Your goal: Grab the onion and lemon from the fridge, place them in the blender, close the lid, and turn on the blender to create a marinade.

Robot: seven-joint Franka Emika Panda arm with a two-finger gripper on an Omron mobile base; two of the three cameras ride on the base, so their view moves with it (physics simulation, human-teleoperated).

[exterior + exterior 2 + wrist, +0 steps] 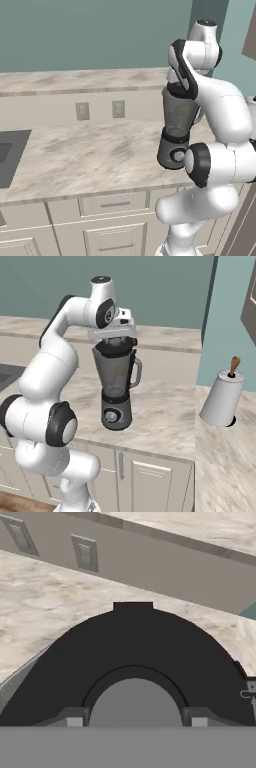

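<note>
Hovering right over blender [116, 391] on marble counter [90, 155], gripper [135, 719] straddles the lid's [135, 657] grey centre knob [135, 704], one fingertip [74, 718] each side; clenched on the knob or just beside it, can't tell. Lid sits on jar mouth. White utensil holder [222, 398] w/ wooden handle tilts at right, well apart.

The white arm [47, 376] is folded upward from its base, bent at the dark elbow joint, and reached forward at about shoulder height. The wrist is turned so that the hand is pointed straight down. The gripper [135, 719] is seen in the hand view with its two finger tips [75, 718] set apart, one on either side of a grey knob.
</note>
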